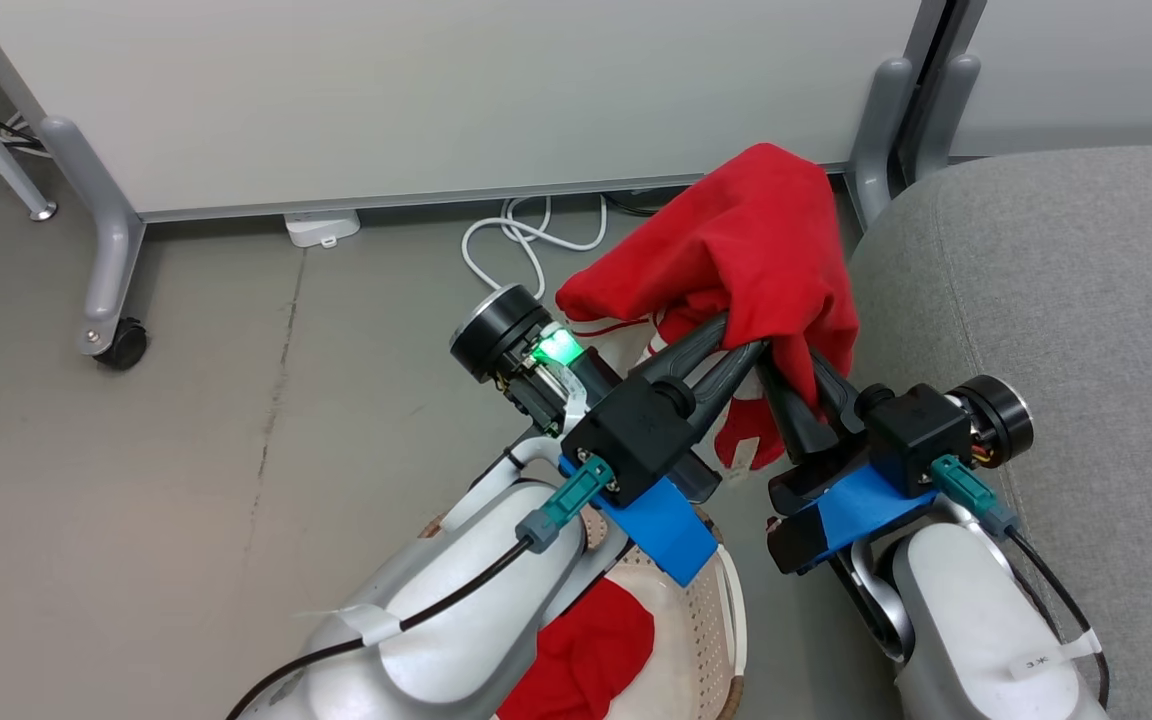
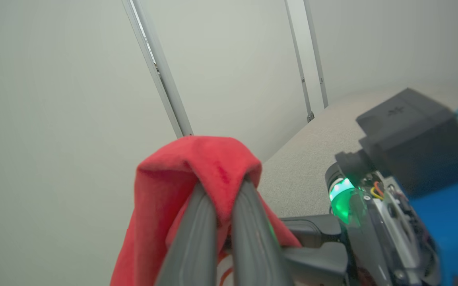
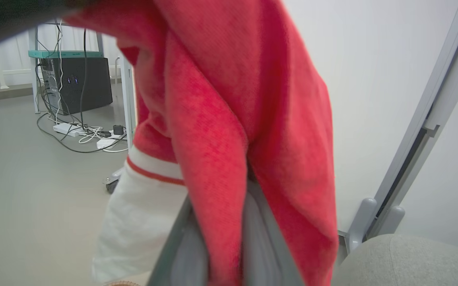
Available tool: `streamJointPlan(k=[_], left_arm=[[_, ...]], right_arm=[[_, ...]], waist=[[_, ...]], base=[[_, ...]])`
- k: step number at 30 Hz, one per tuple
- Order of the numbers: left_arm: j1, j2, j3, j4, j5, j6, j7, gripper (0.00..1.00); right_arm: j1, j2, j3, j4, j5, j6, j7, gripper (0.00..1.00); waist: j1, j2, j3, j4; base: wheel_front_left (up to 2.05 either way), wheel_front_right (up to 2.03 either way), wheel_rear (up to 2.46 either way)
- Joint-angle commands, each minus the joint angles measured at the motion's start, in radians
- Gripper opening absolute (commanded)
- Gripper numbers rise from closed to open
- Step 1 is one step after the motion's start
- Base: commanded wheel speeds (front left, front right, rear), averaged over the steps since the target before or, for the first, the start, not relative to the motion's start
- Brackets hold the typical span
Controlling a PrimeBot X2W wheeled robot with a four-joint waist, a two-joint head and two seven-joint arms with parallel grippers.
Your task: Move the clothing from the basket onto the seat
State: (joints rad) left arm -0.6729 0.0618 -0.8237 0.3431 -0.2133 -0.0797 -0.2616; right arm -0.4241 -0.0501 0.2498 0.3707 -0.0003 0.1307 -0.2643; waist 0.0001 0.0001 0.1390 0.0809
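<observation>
In the head view the left gripper [image 1: 726, 350] reaches toward 1 o'clock with its jaws pressed together on a fold of the lifted garment [image 1: 746, 240]. The left wrist view confirms this, with red cloth bunched over and between the two fingers. Below it, at 6 o'clock, the basket [image 1: 701, 610] sits on the floor with a second garment [image 1: 586, 655] inside. The lifted one hangs above the floor, between the basket and the seat. At its lower edge the right gripper [image 1: 791, 375] points toward 11 o'clock, its jaws close around another fold and apparently pinching it. The seat [image 1: 1056, 300] fills the view from 2 to 5 o'clock, just beside the hanging cloth. To do this step well, both arms should probably travel together toward 3 o'clock. They need to carry the cloth high enough that its white hem clears the cushion's rounded edge. They should let go only once most of the cloth lies well onto the grey surface, so it cannot slide off.
</observation>
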Motion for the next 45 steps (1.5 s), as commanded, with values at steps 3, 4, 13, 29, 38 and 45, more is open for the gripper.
streamJointPlan(k=[3, 4, 13, 29, 38, 45], left_arm=[[0.007, 0.006, 0.004, -0.001, -0.006, 0.004, -0.005, 0.00], [0.007, 0.007, 0.005, 0.000, -0.007, 0.005, -0.005, 0.00], [0.005, 0.010, 0.003, 0.004, -0.011, 0.008, -0.005, 0.00], [-0.004, 0.014, 0.010, 0.009, -0.006, 0.022, -0.005, 1.00], [0.000, 0.015, 0.016, 0.010, -0.014, 0.025, -0.005, 1.00], [0.012, 0.023, 0.008, 0.018, -0.014, 0.021, -0.005, 1.00]], right_arm=[[0.000, -0.001, 0.000, -0.003, 0.009, 0.000, 0.000, 0.00], [0.001, -0.001, 0.001, -0.005, 0.012, 0.000, 0.000, 0.00], [0.005, -0.001, 0.011, -0.014, 0.020, 0.000, 0.000, 0.00], [0.004, -0.001, 0.016, -0.025, 0.030, 0.000, 0.000, 0.00], [0.025, -0.001, 0.003, -0.031, 0.023, 0.000, 0.000, 0.00], [0.050, -0.001, -0.058, -0.057, -0.007, 0.000, -0.001, 0.00]], waist=[[-0.0001, -0.0001, -0.002, -0.001], [-0.0001, -0.0001, -0.002, -0.001], [-0.0001, -0.0001, 0.001, -0.005], [-0.0001, -0.0001, 0.014, -0.010], [-0.0001, -0.0001, 0.022, -0.024], [-0.0001, -0.0001, 0.042, -0.068]], base=[[0.00, 0.00, 0.00], [0.00, 0.00, 0.00], [0.00, 0.00, 0.00], [0.00, 0.00, 0.00], [0.00, 0.00, 0.00], [0.00, 0.00, 0.00]])
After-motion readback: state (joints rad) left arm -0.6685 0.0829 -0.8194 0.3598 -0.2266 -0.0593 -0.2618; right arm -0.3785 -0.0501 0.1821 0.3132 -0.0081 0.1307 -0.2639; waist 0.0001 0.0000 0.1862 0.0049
